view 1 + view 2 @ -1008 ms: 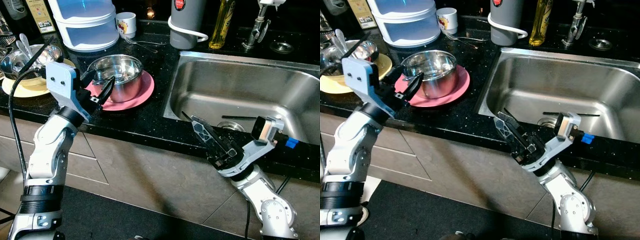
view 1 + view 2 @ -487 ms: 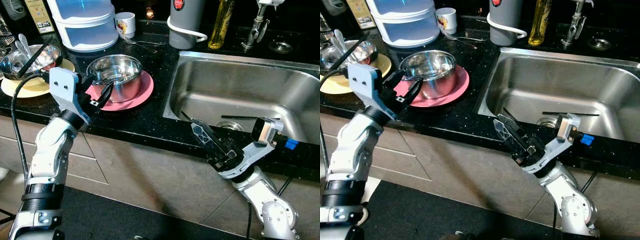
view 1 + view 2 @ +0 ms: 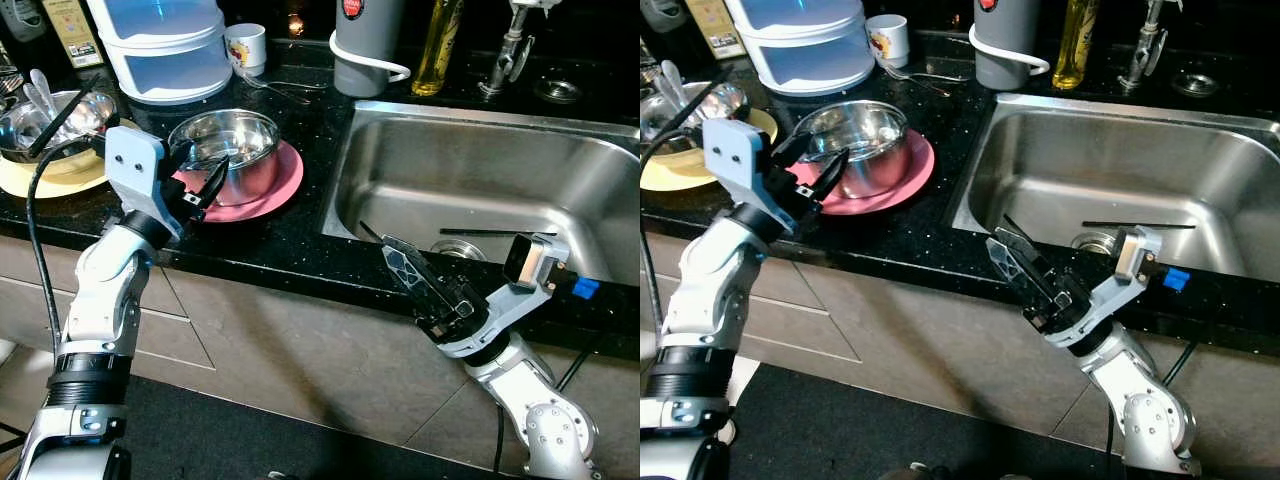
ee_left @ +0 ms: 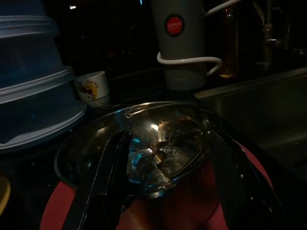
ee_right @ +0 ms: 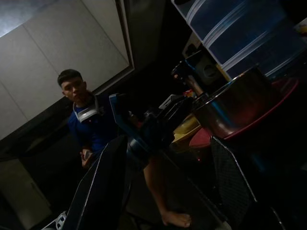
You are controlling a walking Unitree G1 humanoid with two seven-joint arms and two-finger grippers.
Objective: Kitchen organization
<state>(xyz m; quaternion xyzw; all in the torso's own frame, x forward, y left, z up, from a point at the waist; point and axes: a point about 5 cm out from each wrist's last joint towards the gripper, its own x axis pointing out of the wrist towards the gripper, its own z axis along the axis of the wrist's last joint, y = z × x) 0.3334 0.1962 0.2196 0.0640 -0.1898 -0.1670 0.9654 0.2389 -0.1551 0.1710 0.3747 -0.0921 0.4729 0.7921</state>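
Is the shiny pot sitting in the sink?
No, the shiny pot sits on a pink plate on the counter, beside the sink.

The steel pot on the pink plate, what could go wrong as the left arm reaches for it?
The left end effector is open at the steel pot, which sits loose on a pink plate; a push could slide both. The plate lies close to the counter edge, so it might tip off.

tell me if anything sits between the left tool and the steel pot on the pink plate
Nothing visible does. The left tool, fingers open, is already at the near rim of the steel pot on the pink plate, with no object in the gap.
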